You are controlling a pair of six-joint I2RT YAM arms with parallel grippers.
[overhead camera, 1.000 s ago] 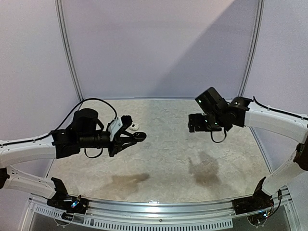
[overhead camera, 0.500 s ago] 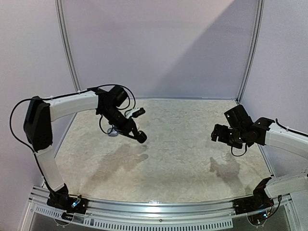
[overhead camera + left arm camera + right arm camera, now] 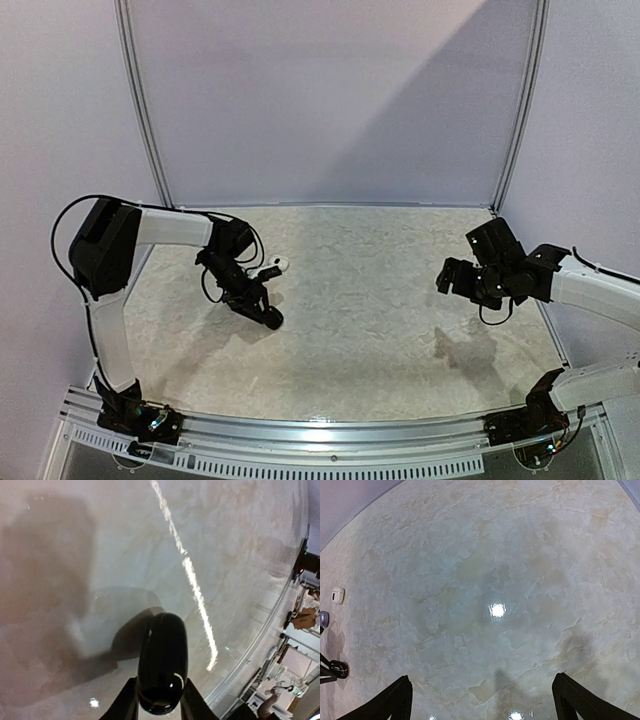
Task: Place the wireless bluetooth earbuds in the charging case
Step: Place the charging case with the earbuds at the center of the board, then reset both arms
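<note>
Two arms are mine, and each one ends in a gripper with two fingers. My left gripper (image 3: 264, 314) is down low on the left side of the table (image 3: 380, 330). Its fingers (image 3: 125, 706) are pulled in close and squeeze a black case (image 3: 162, 660) between them. The case is smooth and shiny and shaped like a pebble. It sticks out past my fingertips, and its shadow lies on the table right by its far end.

My right gripper (image 3: 447, 282) hangs in the air over the right side of the table, well apart from the left one. Its two fingers (image 3: 395, 702) are spread very wide, with nothing held between them. Under it is the pale, marbled table top with a bright spot of light.

A small white piece (image 3: 281, 264) lies on the table just behind my left gripper, near it but not touching. From my right wrist I also see a little grey piece (image 3: 323, 618) at the very edge of the view, between the white piece and the black case. These may be the earbuds, but they are too small for me to be sure. Both lie out on the table, apart from the black case.
</note>
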